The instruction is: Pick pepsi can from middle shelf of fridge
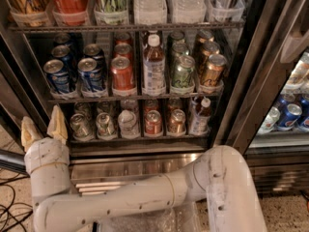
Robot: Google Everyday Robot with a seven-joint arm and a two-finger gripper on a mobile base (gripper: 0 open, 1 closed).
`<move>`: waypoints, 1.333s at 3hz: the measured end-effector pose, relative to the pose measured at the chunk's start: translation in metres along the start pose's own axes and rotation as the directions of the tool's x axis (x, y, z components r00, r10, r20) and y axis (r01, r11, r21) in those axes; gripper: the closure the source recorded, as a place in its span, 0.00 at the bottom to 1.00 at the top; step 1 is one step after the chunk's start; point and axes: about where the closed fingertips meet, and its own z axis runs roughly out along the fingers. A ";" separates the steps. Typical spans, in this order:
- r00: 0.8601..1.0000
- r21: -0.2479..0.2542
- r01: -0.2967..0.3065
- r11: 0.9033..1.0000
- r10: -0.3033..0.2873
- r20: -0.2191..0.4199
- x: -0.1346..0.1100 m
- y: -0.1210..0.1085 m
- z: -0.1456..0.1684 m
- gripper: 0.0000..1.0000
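The fridge (241,81) stands open before me. On its middle shelf (130,98), blue pepsi cans fill the two left lanes, with the front ones at far left (59,76) and beside it (91,75). To their right stand a red can (122,74), a bottle (153,64), a green can (182,73) and a gold can (211,71). My gripper (43,128) is at the lower left, below the middle shelf and level with the bottom rack. Its two cream fingers (58,124) point up. They are apart and hold nothing.
The top shelf (125,27) holds large bottles and cans in clear trays. The bottom rack holds several silver cans (105,124) and a small bottle (200,117). The ribbed steel base (140,166) lies behind my arm. The dark door frame (251,95) is at right, with a neighbouring cooler's blue cans (289,117). Cables (9,202) lie on the floor at left.
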 end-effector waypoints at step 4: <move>0.982 0.187 -0.174 0.967 0.156 0.106 -0.031 -0.020 0.042 0.33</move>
